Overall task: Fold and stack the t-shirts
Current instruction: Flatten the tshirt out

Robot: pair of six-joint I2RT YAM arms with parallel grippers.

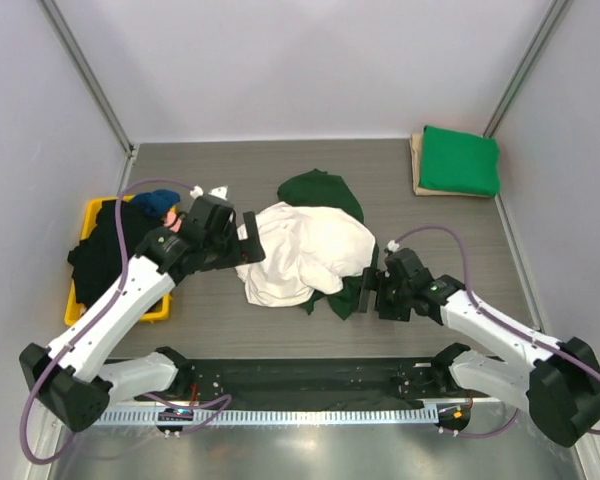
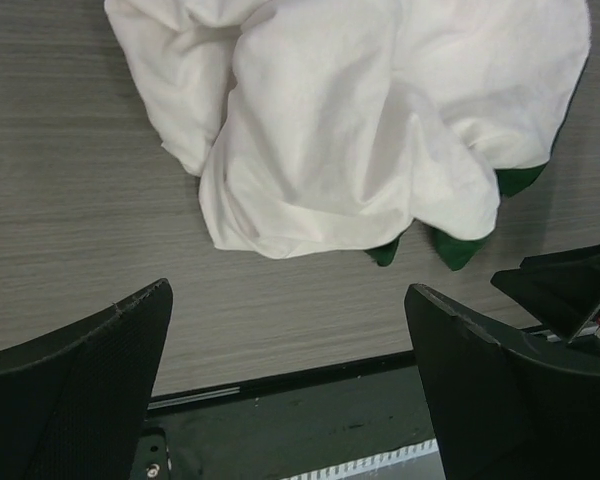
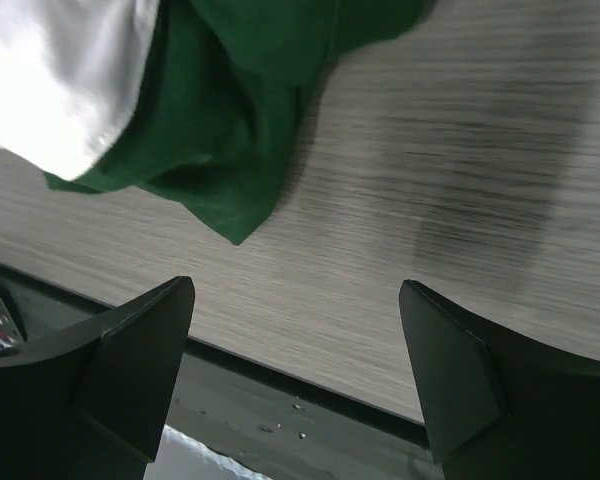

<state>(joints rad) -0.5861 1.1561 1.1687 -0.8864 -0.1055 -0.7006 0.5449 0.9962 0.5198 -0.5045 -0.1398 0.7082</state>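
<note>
A cream t-shirt lies crumpled on a dark green t-shirt in the middle of the table; it also shows in the left wrist view [image 2: 350,120] and the dark green one in the right wrist view [image 3: 230,120]. A bright green t-shirt [image 1: 460,160] lies folded on a tan board at the back right. Black and blue t-shirts [image 1: 115,245] are heaped in the yellow tray. My left gripper [image 1: 242,240] is open and empty at the cream shirt's left edge. My right gripper [image 1: 372,285] is open and empty just right of the dark green shirt's hem.
The yellow tray [image 1: 80,300] stands at the left edge. The tan board [image 1: 416,165] lies under the green shirt by the right wall. A dark strip [image 1: 310,375] runs along the near edge by the arm bases. Walls close in the table on three sides.
</note>
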